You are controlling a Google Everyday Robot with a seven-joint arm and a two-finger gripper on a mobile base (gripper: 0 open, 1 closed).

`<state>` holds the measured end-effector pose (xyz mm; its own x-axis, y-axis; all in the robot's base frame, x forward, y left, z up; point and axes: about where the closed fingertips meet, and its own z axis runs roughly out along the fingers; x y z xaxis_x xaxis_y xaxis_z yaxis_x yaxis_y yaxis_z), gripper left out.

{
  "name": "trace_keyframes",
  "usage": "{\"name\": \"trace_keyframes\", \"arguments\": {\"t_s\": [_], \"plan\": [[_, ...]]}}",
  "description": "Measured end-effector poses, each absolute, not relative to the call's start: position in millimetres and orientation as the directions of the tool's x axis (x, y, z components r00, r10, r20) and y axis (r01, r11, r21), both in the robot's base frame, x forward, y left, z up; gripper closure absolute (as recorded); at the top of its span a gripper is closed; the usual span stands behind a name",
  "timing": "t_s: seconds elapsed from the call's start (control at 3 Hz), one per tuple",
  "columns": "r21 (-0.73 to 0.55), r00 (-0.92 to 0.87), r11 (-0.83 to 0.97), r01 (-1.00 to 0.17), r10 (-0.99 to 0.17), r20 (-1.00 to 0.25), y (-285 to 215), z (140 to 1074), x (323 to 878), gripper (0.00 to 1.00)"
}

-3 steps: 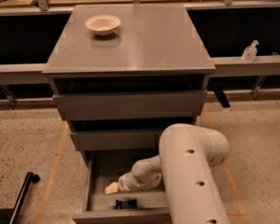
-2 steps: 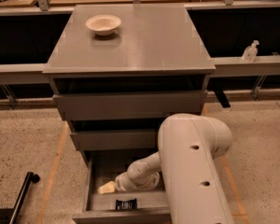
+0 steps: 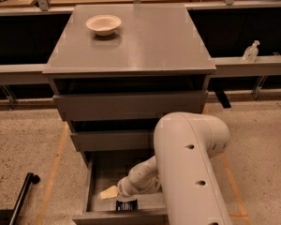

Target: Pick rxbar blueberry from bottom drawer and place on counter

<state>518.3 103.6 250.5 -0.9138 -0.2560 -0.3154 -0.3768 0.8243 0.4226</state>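
Reaching into bottom drawer (image 3: 89, 185), gripper (image 3: 103, 194), fingers apart, empty, near rxbar blueberry (image 3: 126, 205); glossy grey counter (image 3: 145, 43) with bowl (image 3: 103, 24), speckled floor (image 3: 28, 144).

Pincer (image 3: 108, 192) in bottom drawer (image 3: 90, 184), behind rxbar blueberry (image 3: 126, 205); bowl (image 3: 103, 24) on counter (image 3: 150, 43).

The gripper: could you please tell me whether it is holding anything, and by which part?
Nothing seems held: the gripper is low in the bottom drawer, while the rxbar blueberry lies flat beside it, near the drawer's front.
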Motion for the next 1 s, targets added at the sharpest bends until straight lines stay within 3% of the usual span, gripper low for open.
{"name": "trace_keyframes", "arguments": {"t_s": [1.0], "plan": [[0.396, -0.966, 0.882, -0.255, -0.22, -0.132, 98.6, 242.0, 534.7, 0.0]]}}
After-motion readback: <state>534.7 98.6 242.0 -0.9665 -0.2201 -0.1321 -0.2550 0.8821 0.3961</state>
